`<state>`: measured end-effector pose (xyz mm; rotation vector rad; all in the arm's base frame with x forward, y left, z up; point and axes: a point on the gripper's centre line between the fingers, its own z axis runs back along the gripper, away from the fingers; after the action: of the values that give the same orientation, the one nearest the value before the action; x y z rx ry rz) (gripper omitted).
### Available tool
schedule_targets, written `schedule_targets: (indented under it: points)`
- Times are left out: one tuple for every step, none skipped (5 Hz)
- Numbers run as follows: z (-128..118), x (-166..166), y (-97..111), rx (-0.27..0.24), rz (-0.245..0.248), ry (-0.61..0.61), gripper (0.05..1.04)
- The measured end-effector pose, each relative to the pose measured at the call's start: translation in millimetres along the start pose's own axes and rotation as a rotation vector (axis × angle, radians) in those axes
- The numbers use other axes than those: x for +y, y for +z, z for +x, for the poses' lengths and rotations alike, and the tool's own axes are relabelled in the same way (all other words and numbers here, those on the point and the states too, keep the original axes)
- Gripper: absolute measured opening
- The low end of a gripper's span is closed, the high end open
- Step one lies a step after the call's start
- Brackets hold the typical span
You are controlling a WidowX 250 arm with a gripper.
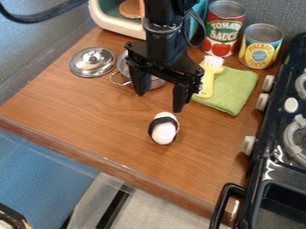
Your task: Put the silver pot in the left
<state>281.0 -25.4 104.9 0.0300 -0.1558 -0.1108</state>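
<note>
Behind the pincer [159,102], its fingers apart, sits the partly hidden silver pot [124,67].

Silver pot [124,68] upright on wooden counter [90,107]

lid [92,62] left of pot [122,67] | brush [207,81] on cloth [234,89] | cans [261,47] behind cloth | stove [276,118] at right
</note>
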Motion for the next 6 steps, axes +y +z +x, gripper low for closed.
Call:
schedule_targets:
  points:
    - [-1.5,-0.7,-7.1,0.024,0.000,-0.006,1.000]
    - [17.0,9.5,-10.3,0.018,0.008,0.001,1.000]
    - [44.0,21.9,-14.2,0.008,0.035,-0.003,1.000]
    - [75.8,42.6,-35.6,0.032,0.060,0.002,1.000]
    - [93.9,57.5,-59.5,0.074,0.059,0.030,1.000]
    - [104.7,58.9,-85.3,0.109,0.030,0.025,0.948]
